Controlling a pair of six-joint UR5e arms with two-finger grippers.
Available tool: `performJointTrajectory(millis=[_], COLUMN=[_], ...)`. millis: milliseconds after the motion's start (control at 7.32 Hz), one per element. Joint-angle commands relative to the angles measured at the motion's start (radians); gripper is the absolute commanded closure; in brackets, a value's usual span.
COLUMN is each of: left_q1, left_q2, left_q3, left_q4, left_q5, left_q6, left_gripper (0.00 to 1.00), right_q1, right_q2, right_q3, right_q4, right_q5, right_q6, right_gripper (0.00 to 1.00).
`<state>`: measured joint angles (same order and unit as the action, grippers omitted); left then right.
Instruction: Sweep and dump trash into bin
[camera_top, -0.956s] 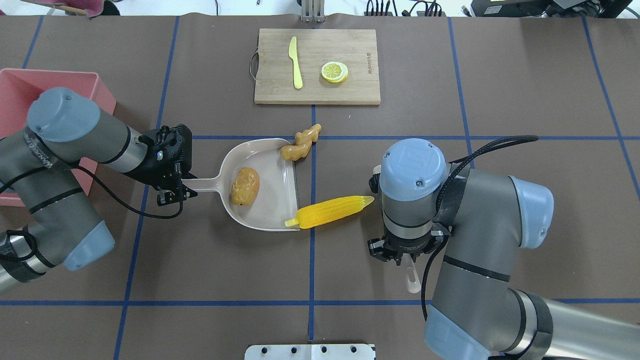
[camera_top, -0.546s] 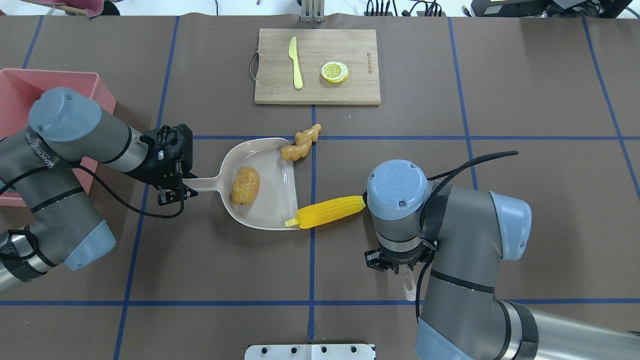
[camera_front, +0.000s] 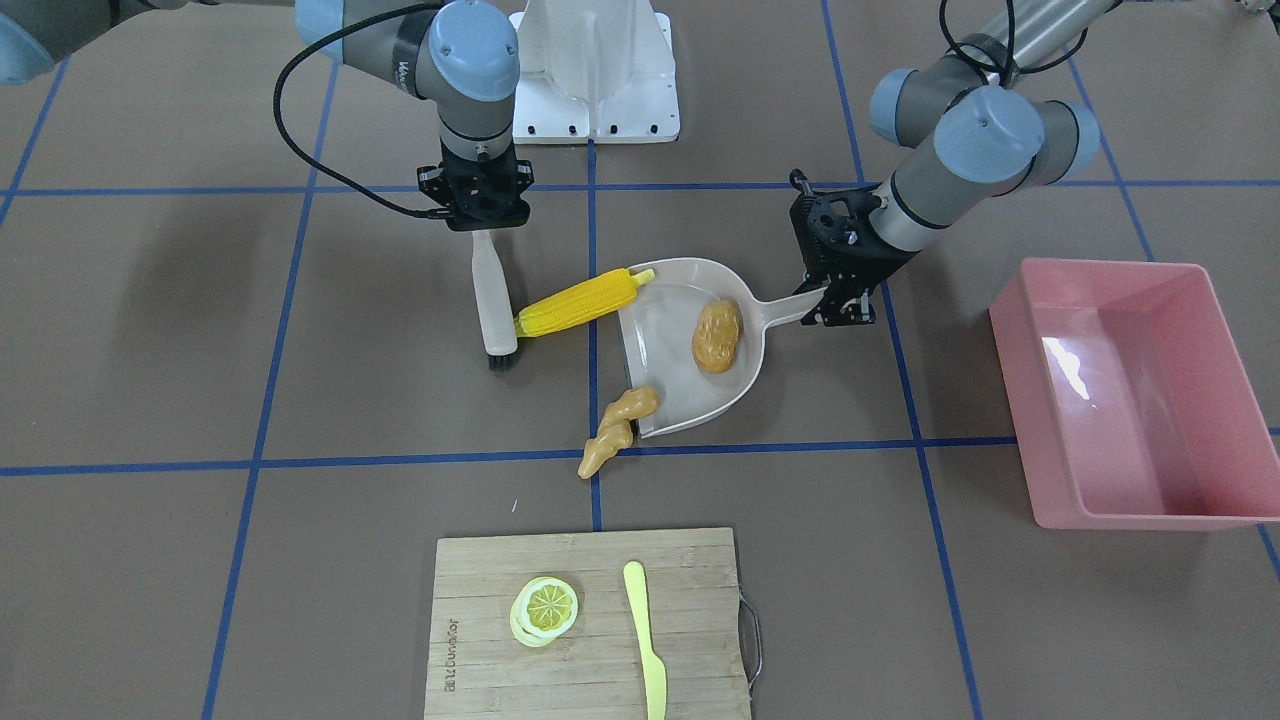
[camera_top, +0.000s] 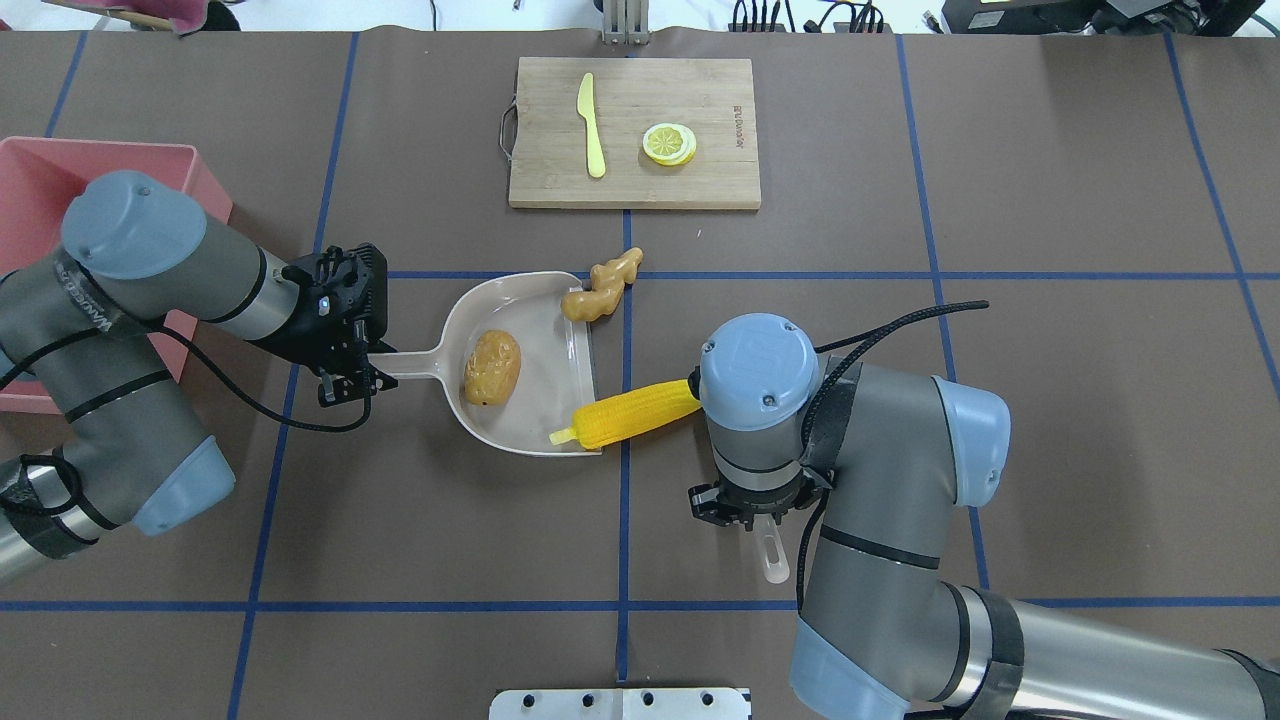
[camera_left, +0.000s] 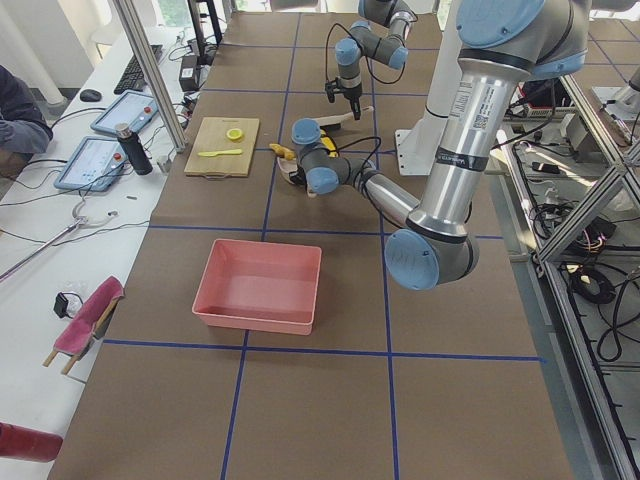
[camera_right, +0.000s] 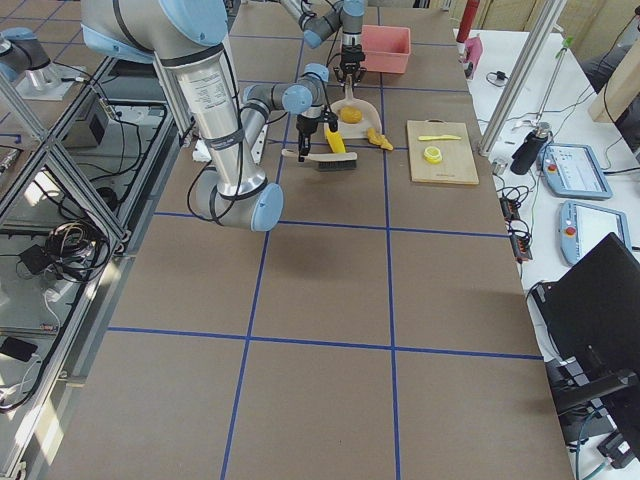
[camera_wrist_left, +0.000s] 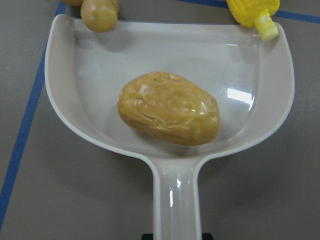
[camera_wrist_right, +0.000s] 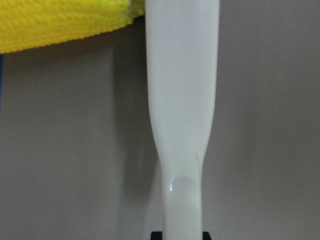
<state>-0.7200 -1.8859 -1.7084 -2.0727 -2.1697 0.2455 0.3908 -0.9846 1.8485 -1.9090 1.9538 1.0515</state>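
The right gripper (camera_front: 483, 226) is clamped on the end of a white brush (camera_front: 492, 290), which is pointed away from the robot's base with its dark bristles down on the table. In the right wrist view the brush's handle (camera_wrist_right: 182, 100) is seen running straight out from between the closed fingers. The left gripper (camera_front: 838, 308) is clenched on the handle of a beige dustpan (camera_front: 662, 300), which lies flat on the table with its open mouth turned toward the brush.

3 pieces of trash are seen at the dustpan. The corn (camera_front: 580, 300) is touched at its tip by the side of the brush, and its stalk end is lying just over 1 corner of the pan's mouth (camera_wrist_left: 250, 10). The potato (camera_front: 717, 335) is lying inside the pan, near the middle of its floor (camera_wrist_left: 169, 115). The ginger (camera_front: 615, 425) is placed at the other corner of the mouth, with 1 end on the lip and the rest on the table.

The pink bin (camera_front: 1030, 400) is set on the table on the robot's left, well apart from the dustpan, beyond the left arm.

On the far side of the table from the robot, a wooden board (camera_front: 590, 650) is laid, with a lemon slice (camera_front: 545, 608) and a yellow-green knife (camera_front: 645, 640) on it.
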Motion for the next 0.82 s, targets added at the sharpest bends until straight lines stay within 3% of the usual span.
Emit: performJointTrajectory(millis=[0, 683], left_q1=[0.001, -0.001], left_q2=[-0.002, -0.004], left_q3=[0.006, 0.001], left_q4=[-0.004, -0.012], left_q5=[0.001, -0.001], left_q6=[0.000, 0.001], left_gripper=[1.00, 1.00], right_q1=[0.002, 0.011], right_q2=[0.017, 0.060], right_q3=[-0.008, -0.101], right_q4=[0.054, 0.220], right_q5=[0.002, 0.011], right_q6=[0.056, 0.160], right_gripper=[1.00, 1.00])
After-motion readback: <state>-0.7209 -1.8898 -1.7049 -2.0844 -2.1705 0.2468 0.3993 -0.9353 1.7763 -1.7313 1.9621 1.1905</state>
